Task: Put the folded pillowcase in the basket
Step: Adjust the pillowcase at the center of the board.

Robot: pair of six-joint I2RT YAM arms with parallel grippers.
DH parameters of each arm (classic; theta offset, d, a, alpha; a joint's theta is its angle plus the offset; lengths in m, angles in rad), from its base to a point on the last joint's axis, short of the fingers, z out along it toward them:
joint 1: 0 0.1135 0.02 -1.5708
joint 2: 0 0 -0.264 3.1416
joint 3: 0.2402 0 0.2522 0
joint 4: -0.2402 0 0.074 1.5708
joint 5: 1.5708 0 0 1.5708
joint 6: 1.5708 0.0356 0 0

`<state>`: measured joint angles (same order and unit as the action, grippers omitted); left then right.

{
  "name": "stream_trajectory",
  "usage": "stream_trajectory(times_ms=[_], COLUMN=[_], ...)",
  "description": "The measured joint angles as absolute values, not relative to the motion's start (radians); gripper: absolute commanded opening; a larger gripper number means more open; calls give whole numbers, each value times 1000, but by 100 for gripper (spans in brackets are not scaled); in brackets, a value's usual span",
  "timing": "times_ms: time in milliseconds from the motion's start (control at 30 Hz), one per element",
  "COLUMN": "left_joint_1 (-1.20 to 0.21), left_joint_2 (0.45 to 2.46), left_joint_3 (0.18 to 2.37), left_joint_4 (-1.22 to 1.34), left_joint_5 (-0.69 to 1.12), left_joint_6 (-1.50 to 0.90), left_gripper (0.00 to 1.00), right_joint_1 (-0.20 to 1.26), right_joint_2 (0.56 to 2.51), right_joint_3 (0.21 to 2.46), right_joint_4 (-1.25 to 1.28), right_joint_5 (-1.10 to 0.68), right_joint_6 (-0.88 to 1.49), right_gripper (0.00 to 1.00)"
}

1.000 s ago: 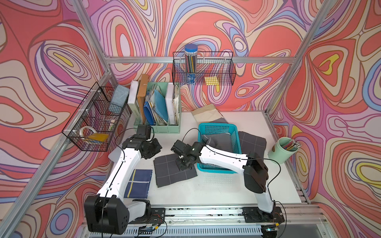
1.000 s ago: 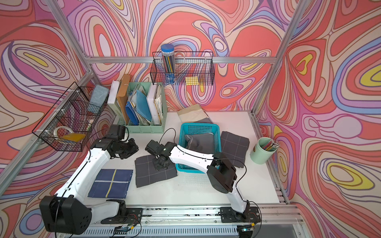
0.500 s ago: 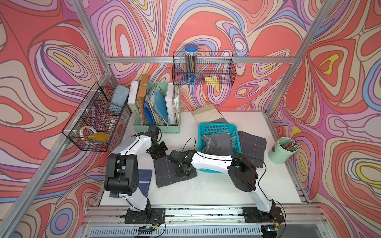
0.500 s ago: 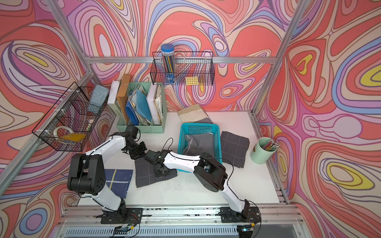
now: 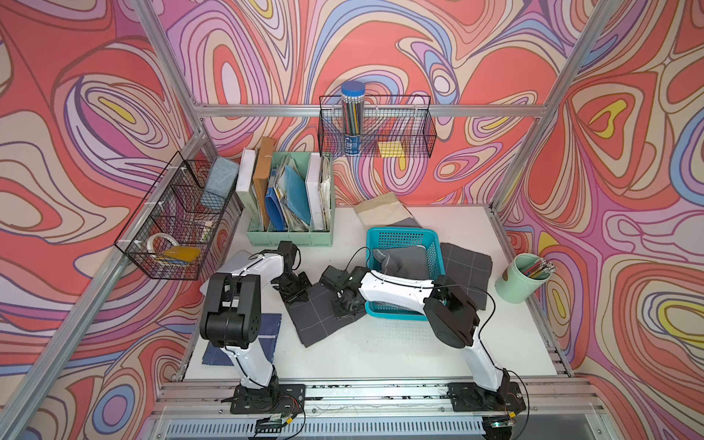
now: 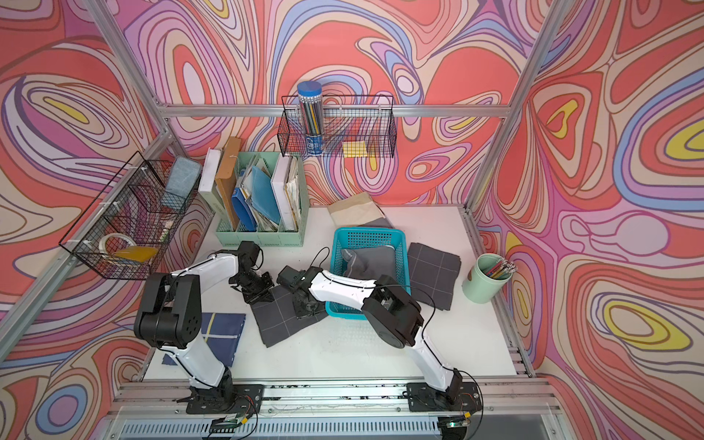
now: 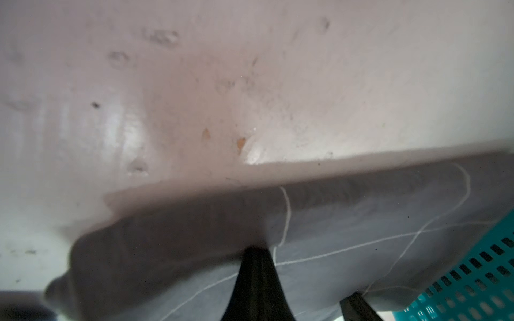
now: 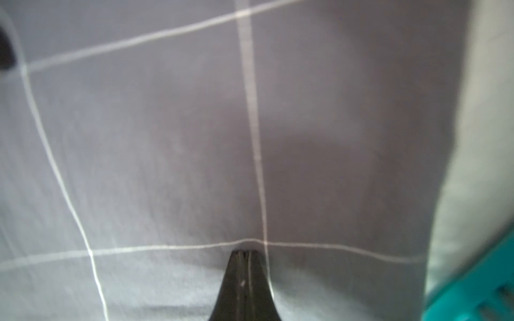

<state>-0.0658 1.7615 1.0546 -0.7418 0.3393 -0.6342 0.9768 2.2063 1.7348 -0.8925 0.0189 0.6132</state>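
A white table (image 5: pixel 381 354) is seen from above, with a turquoise slotted basket (image 5: pixel 398 231) standing right of its middle.

Far to the basket's left, a black wire rack (image 5: pixel 167 228) hangs on the side wall and holds a roll of tape (image 5: pixel 162 242). Nearer the basket on that side, a navy folded cloth (image 5: pixel 268 327) lies partly under the left arm. A mint-green file organiser (image 5: pixel 289 233) packed with folders stands behind it.

The folded pillowcase (image 5: pixel 320 318) is dark grey with thin white grid lines. It lies on the table just left of the basket, outside it, and one corner reaches the basket's front left corner. The left gripper (image 5: pixel 295 295) is down on the pillowcase corner farthest from the basket. In the left wrist view its black fingertips (image 7: pixel 257 266) are closed on the cloth's edge, which is bunched and raised off the table. The right gripper (image 5: pixel 344 308) sits on the pillowcase just beside the basket's left wall. In the right wrist view its fingers (image 8: pixel 236 278) are pressed together, pinching fabric, and a grid line puckers at the tip.

Inside the basket lies a rumpled plain grey cloth (image 5: pixel 407 261). Behind the basket is a beige envelope (image 5: pixel 381 209). Above that, a wire rack on the back wall (image 5: pixel 411 133) holds a tube of pencils (image 5: pixel 352 114) and yellow notes (image 5: pixel 389 149).

Against the basket's right side lies a second grey gridded cloth (image 5: pixel 466 266). Farther right stands a mint cup (image 5: pixel 524 282) of coloured pencils.
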Motion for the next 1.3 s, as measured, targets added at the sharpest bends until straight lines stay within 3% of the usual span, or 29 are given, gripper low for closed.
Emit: stream_trajectory(times_ms=[833,1300], left_joint_1=[-134,-223], left_joint_2=[1620,1655], left_joint_3=[893,888], left_joint_4=[-832,-777], left_joint_5=[398,460], left_joint_6=[-601,-674], left_gripper=[0,0], right_joint_1=[870,799], right_joint_2=[2558,2586], right_joint_3=[2322,2354], right_joint_4=[-1018,-906], right_joint_5=[-75,-214], right_joint_6=[432,387], right_gripper=[0,0])
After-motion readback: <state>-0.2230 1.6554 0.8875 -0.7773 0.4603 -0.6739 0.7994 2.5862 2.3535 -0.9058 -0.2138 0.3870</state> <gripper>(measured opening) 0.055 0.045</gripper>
